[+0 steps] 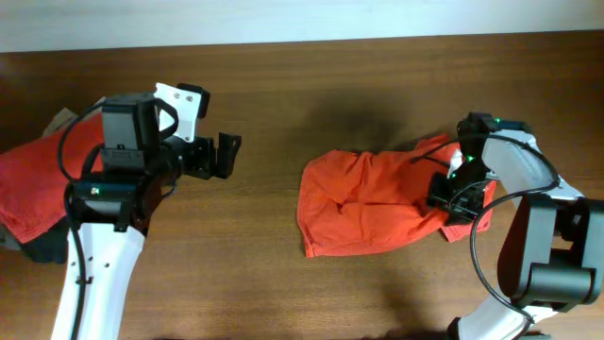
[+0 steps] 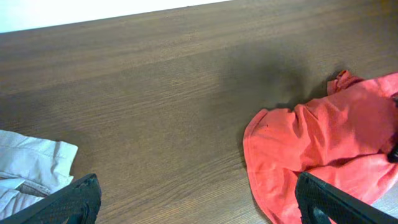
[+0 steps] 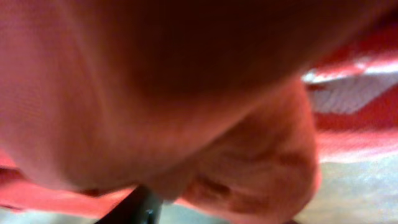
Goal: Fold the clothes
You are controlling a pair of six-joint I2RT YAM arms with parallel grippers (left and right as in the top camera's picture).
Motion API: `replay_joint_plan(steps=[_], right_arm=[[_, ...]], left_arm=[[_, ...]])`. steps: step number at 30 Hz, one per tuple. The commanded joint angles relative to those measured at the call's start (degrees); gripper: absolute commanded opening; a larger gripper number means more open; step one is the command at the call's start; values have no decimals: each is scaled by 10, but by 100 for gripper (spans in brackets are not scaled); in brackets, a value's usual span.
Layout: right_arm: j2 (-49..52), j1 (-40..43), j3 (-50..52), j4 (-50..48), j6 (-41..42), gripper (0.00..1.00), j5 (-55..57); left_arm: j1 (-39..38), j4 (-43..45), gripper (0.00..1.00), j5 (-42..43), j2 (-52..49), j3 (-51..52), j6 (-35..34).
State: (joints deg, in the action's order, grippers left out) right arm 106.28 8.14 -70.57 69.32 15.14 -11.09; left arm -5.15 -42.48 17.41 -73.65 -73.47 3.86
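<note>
An orange-red shirt (image 1: pixel 373 203) lies in a soft, lumpy heap on the brown table (image 1: pixel 283 76), a bit to the right of the middle. Its long side runs from left to right across the table, and the right end tips a little toward the far edge. The left end is wide and lies flat. The right end is bunched up and thinner. The right gripper (image 1: pixel 455 194) sits down on that bunched right end and touches the cloth. From the right wrist camera you see mostly blurry orange-red cloth, very close, with one dark finger (image 3: pixel 142 208) poking in at the bottom. You cannot tell if the jaws are pinching the cloth or just resting on it. The left gripper (image 1: pixel 222 156) hangs over bare wood, well away from the orange-red shirt, and points toward it. Its fingers (image 2: pixel 74 202) are spread wide apart with nothing between them. A second shirt, a red shirt (image 1: pixel 33 184), lies at the left edge of the table, partly under the left arm. The left wrist camera also shows a pale cloth (image 2: pixel 31 158) at its left side.
</note>
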Motion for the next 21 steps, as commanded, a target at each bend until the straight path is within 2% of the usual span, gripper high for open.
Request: replay_joint_plan(steps=[1,3,7,13,16,21], right_arm=[[-8,-4,-5,-1,14,22,-16],[-21,-4,-21,17,2,14,-20],[-63,-4,-94,90,-33,5,-19],[-141,-4,-297,151,-56,4,-21],[-169,-4,-415,133,-55,4,-38],[-182,-11,-532,78,-36,4,-91]], left_arm=[[-1,3,99,8,-5,-11,10],[-1,5,99,8,-5,-11,11],[-1,8,99,6,-5,-11,25],[-1,16,99,6,-5,-11,25],[-1,18,99,7,-5,-11,25],[-1,18,99,23,-5,-11,25]])
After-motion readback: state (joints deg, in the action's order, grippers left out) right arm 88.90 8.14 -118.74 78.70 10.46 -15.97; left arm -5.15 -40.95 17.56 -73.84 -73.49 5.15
